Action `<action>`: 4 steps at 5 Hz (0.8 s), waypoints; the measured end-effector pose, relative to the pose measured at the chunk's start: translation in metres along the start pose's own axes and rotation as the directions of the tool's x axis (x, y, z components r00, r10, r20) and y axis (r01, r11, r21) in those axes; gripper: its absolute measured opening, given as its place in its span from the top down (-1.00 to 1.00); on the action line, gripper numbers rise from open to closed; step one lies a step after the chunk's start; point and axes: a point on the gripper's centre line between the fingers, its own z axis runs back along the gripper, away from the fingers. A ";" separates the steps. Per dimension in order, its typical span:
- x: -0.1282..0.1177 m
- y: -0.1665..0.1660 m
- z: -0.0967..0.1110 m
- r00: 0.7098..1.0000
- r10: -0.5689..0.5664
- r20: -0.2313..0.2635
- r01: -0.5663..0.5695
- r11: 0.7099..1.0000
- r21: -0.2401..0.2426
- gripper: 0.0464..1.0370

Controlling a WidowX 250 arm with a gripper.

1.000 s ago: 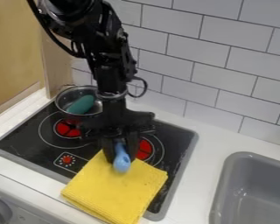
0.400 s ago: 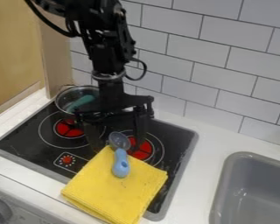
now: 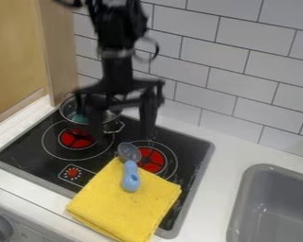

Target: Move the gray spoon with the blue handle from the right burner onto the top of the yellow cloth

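The black gripper (image 3: 122, 132) hangs over the back of the stove, open, with nothing between its fingers. Below it lies a ladle-like utensil with a blue handle (image 3: 130, 177) and a grey round head (image 3: 129, 152). The handle rests on a folded yellow cloth (image 3: 122, 203), while the head lies past the cloth's top corner over the cooktop. A metal pot (image 3: 112, 127) stands at the back left of the stove, partly behind the gripper, and a teal object (image 3: 80, 118) is in it.
The black cooktop (image 3: 37, 153) has red burner marks and a grey rim. A grey sink (image 3: 268, 208) is set into the white counter (image 3: 220, 175) at right. White wall tiles (image 3: 243, 75) rise behind, and a wooden panel (image 3: 15, 52) stands at left.
The gripper has opened, let go of the blue-handled utensil and moved up from it toward the back. The utensil stays on the yellow cloth, and more of the pot shows.
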 end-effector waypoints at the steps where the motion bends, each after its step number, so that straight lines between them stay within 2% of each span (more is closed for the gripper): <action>1: 0.000 0.010 0.002 0.987 -0.152 -0.047 0.155 0.985 0.071 -0.92; 2: 0.001 0.050 0.012 0.972 -0.235 -0.023 0.236 0.967 0.096 -0.92; 3: 0.008 0.076 0.013 0.959 -0.282 -0.035 0.284 0.955 0.085 -0.92; 4: 0.002 0.094 0.015 0.949 -0.313 -0.032 0.314 0.947 0.068 -0.92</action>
